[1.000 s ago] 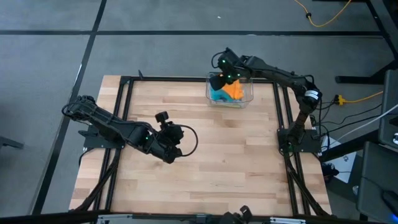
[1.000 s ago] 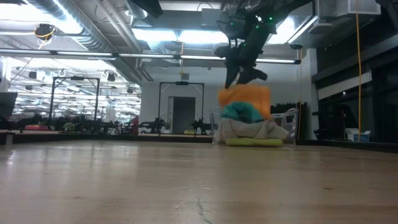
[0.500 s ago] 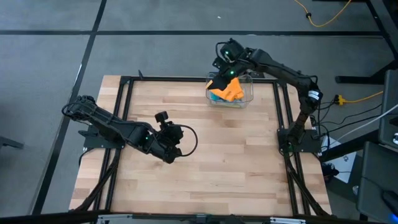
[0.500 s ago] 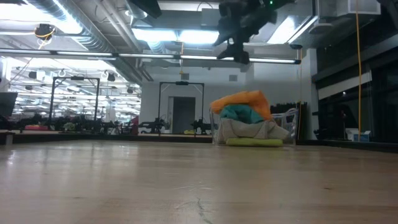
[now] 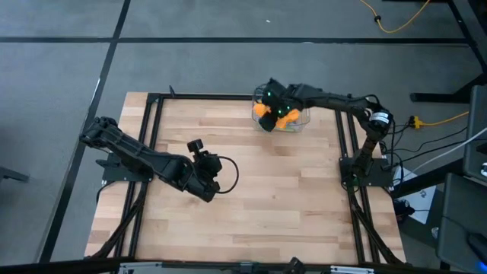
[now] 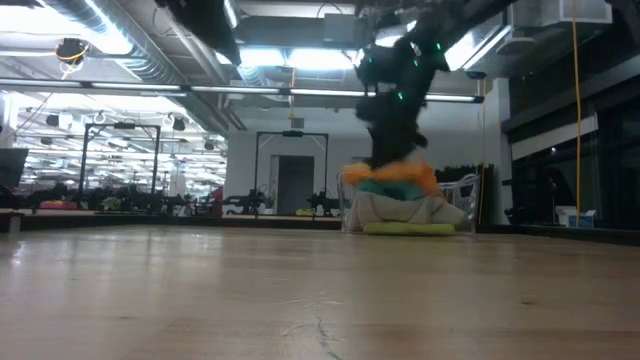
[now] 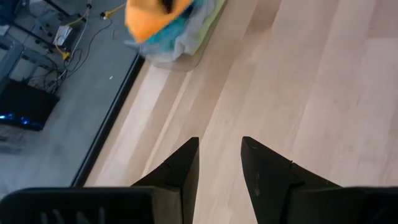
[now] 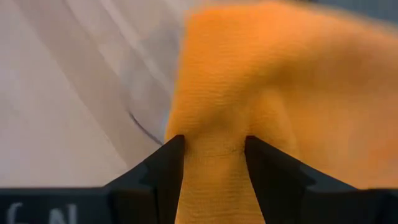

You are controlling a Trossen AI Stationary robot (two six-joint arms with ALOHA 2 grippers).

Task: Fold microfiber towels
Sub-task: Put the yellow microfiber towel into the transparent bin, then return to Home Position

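Orange towel point(image 8: 261, 93) bunches directly between the right pincer's point(image 8: 211, 163) fingers, which sit partly closed around a fold of it, atop the pile in the clear bin point(image 5: 303, 120) at the counter's point(image 5: 251, 221) far edge. Teal, grey and lime towels lie beneath, mostly hidden. Left pincer point(image 7: 219, 163) hovers part open and empty, well apart over bare counter, so the right arm is nearer. Whether the grip is firm is unclear.

The teal towel point(image 6: 378, 186) and grey-blue towel point(image 6: 400, 208) are largely covered by the orange towel point(image 8: 249, 93), whose edges are blurred and cropped in the right wrist view.
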